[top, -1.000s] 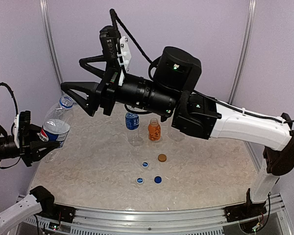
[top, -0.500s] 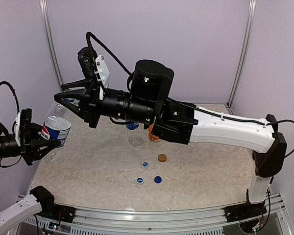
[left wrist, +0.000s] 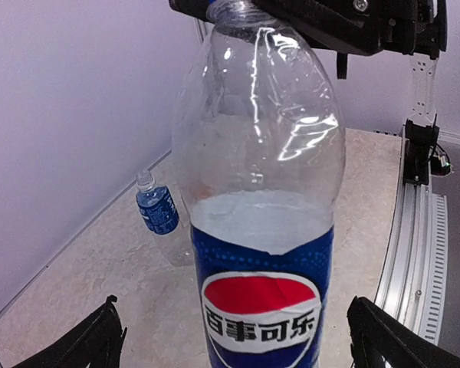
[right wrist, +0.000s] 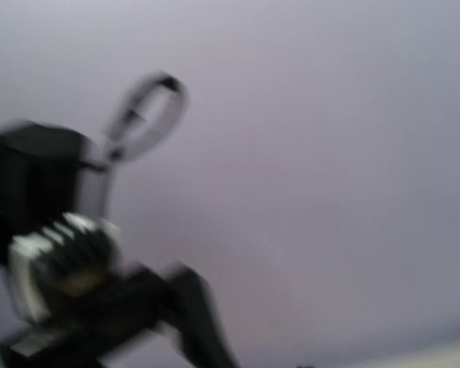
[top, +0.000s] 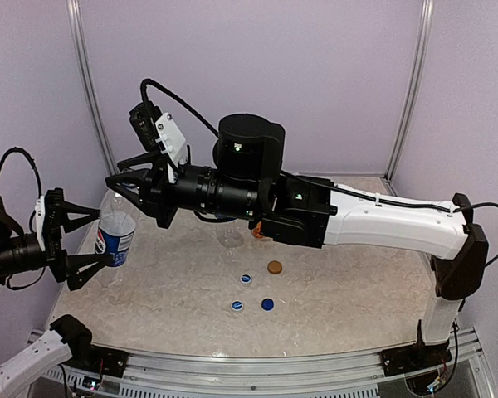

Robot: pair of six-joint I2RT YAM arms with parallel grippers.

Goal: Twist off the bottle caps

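The top external camera is looking down on the table [top: 340, 282] from behind its near edge. The left wrist camera is sitting close to the Pepsi bottle [left wrist: 261, 230], level with it; only the right gripper is holding it. The right wrist camera is facing the purple wall [right wrist: 330, 153].

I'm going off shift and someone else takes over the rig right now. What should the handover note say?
Left gripper: open, jaws either side of the big blue-label bottle, not gripping.
Right gripper: shut on that bottle's top.
Small blue-label bottle stands on the table; orange bottle mostly hidden behind the right arm.
Done: four loose caps lie on the table.
Left: apparently just setting the big bottle down on the table.
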